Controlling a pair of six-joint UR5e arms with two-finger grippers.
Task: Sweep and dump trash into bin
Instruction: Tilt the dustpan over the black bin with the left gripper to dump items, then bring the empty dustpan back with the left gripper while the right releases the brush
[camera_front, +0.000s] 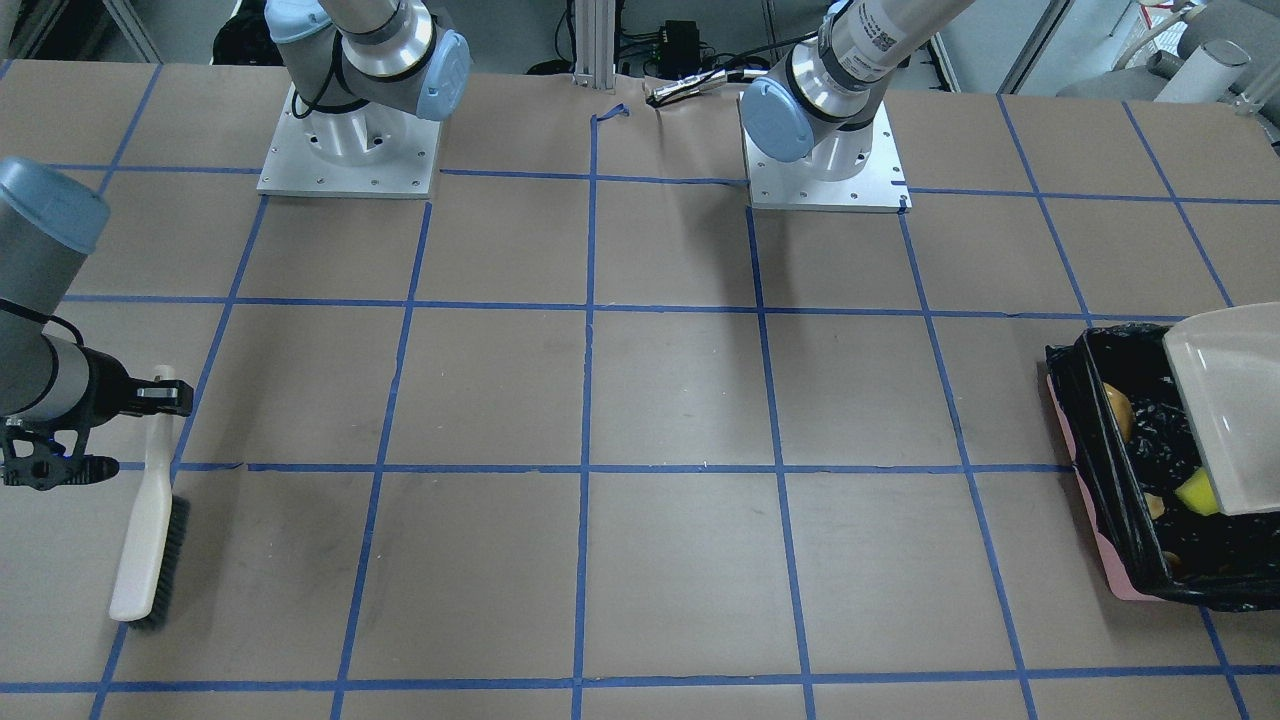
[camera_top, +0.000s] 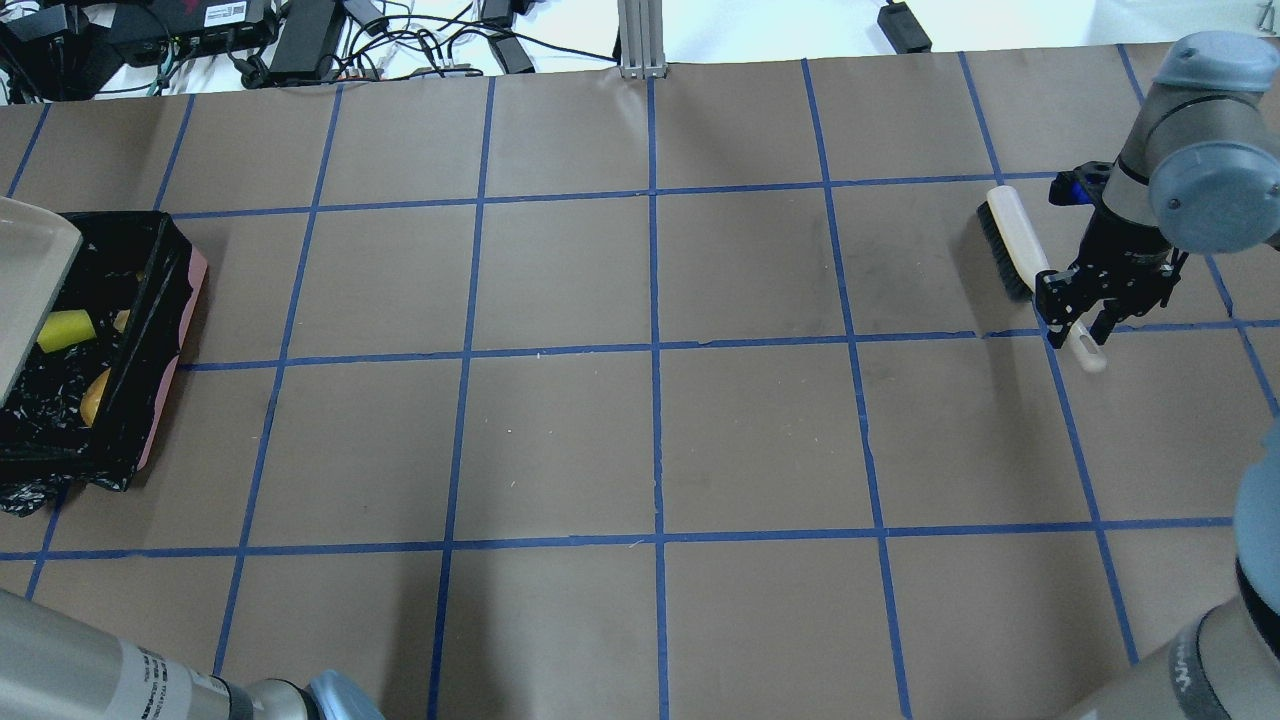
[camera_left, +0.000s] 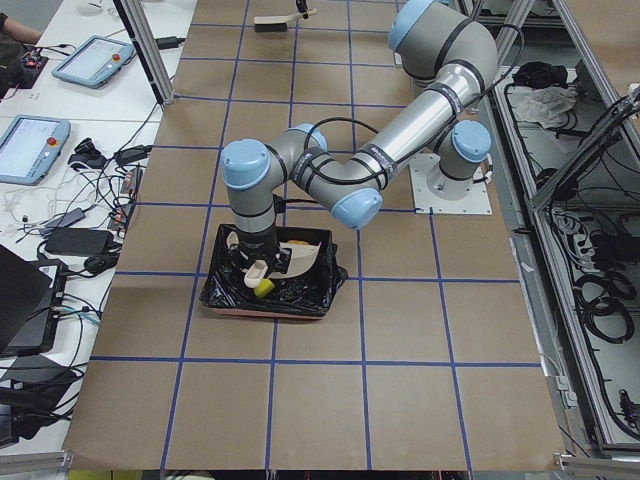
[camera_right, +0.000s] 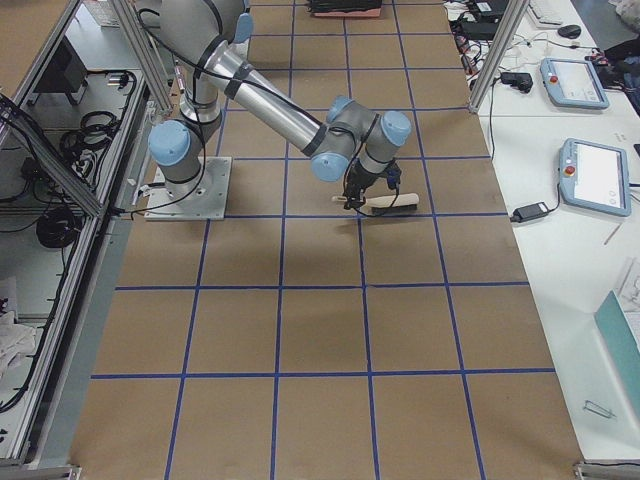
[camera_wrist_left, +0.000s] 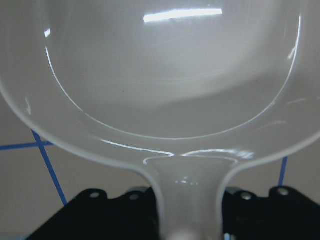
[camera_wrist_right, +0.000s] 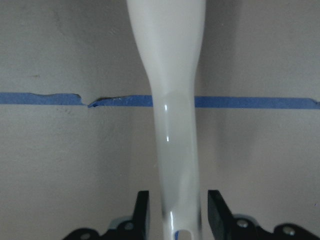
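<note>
The pink bin (camera_top: 190, 290) with its black bag stands at the table's left end, on the right in the front view (camera_front: 1075, 400). In it lie the yellow wedge (camera_top: 65, 330), the yellow-brown lump (camera_top: 95, 398) and a tan piece, probably the croissant (camera_top: 122, 320). My left gripper (camera_wrist_left: 185, 210) is shut on the beige dustpan's (camera_front: 1225, 400) handle and holds the pan tilted over the bin. My right gripper (camera_top: 1080, 320) is open around the handle of the white brush (camera_top: 1015, 245), which lies on the table. In the right wrist view there are small gaps between the fingers (camera_wrist_right: 142, 215) and the handle.
Brown paper with a blue tape grid covers the table (camera_top: 650, 440). The two arm bases (camera_front: 350, 150) stand at the robot's edge. Cables and power bricks (camera_top: 300, 30) lie beyond the far edge.
</note>
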